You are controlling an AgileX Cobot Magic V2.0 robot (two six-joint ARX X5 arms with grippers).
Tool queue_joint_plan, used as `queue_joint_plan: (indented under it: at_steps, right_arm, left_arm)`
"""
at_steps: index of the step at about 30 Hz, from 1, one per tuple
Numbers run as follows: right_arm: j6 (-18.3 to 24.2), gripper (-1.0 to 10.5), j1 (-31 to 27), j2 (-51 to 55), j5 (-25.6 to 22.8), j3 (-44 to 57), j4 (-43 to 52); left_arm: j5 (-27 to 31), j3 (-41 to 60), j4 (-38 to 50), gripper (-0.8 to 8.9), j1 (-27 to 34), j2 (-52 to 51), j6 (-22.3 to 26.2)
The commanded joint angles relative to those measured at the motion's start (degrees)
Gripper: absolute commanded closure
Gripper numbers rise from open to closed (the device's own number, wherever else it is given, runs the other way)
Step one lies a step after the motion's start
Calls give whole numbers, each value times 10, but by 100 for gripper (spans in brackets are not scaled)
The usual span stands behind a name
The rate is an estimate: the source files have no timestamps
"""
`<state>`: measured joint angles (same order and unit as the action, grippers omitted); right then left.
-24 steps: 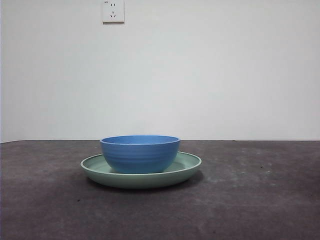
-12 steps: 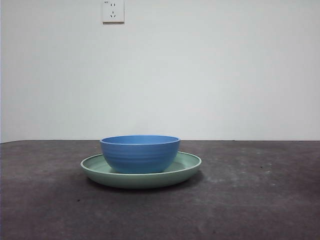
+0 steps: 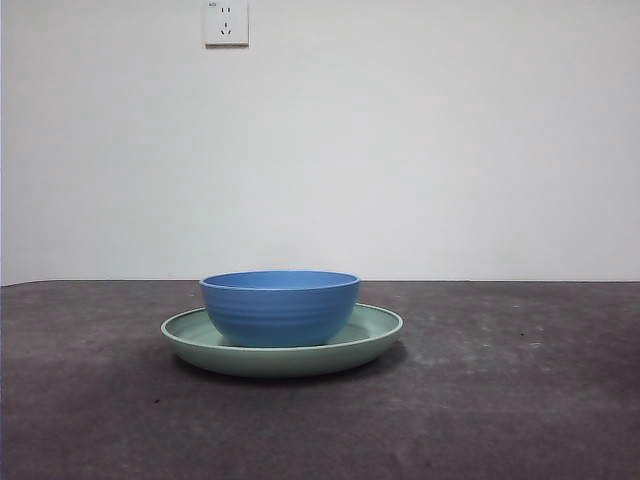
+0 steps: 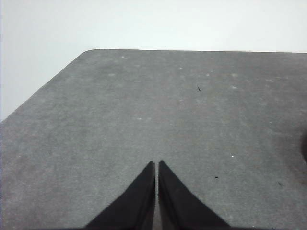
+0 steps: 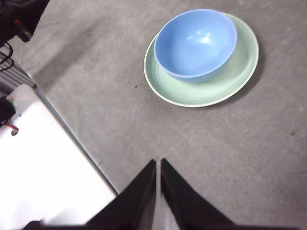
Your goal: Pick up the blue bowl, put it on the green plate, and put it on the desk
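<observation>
Blue bowl [image 3: 280,306] sits upright inside the green plate [image 3: 375,333], low and left of centre in the front view, on the desk [image 3: 520,400]. It shows in the upper right of the right wrist view, well apart from the right gripper [image 5: 158,165], whose jaws are pressed together and empty. That arm looks nearer: the left gripper [image 4: 156,166], likewise closed, sees only bare desk.

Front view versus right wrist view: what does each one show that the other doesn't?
Only the front view shows the wall and its socket. Only the right wrist view shows the right gripper, jaws together, the bowl's inside, and the desk's edge. Both show the bowl sitting on the plate, off-centre, on the desk.
</observation>
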<state>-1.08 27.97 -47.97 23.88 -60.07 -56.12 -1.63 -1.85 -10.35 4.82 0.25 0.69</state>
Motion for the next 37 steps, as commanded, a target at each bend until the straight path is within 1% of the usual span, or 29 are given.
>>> queue_joint_plan:
  at_steps: [1, 3, 7, 10, 15, 19, 22, 27, 31, 37]
  right_arm:
    - [45, 938, -40, 26, 1, -10, 9]
    - [50, 938, -82, 49, 1, -7, 42]
    - [47, 938, -176, 114, 1, 27, 150]
    - [47, 938, -242, 174, 1, 84, 236]
    - [45, 938, -308, 272, -7, 213, 355]
    - [28, 938, -326, 345, -46, 327, 429]
    - [10, 938, -328, 390, -76, 406, 477]
    - [-23, 938, -328, 445, -105, 510, 524]
    - [-33, 938, -328, 471, -108, 559, 531]
    - [-33, 938, -328, 478, -109, 595, 527]
  left_arm:
    - [0, 12, -4, 803, 1, -1, -3]
    - [0, 12, -4, 803, 1, -1, -3]
    - [0, 12, -4, 803, 1, -1, -2]
    - [0, 12, -4, 803, 1, -1, -3]
    - [0, 12, -4, 803, 1, -1, -2]
    - [0, 12, -4, 803, 1, -1, -2]
    - [0, 12, -4, 803, 1, -1, -3]
    - [0, 12, -4, 803, 1, -1, -2]
    - [0, 12, -4, 803, 1, -1, -3]
    - [0, 12, -4, 803, 1, -1, -3]
